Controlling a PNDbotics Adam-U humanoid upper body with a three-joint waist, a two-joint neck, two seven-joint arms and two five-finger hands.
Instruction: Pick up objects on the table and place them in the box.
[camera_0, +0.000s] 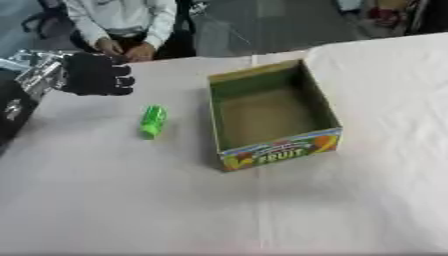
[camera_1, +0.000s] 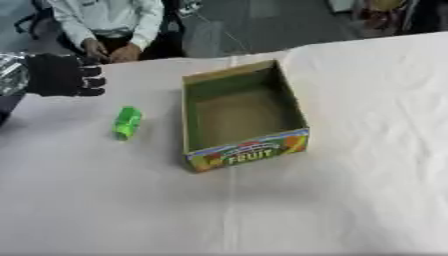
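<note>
The robot's black left hand (camera_0: 94, 75) is up in the air at about ten o'clock over the white cloth-covered table (camera_0: 131, 200), and its fingers are open with nothing inside them. The small bright green object (camera_0: 153, 121) lies flat on the table at about nine o'clock. It is just beside the open brown cardboard box (camera_0: 273, 117) with "FRUIT" on its front, not touching it.
</note>
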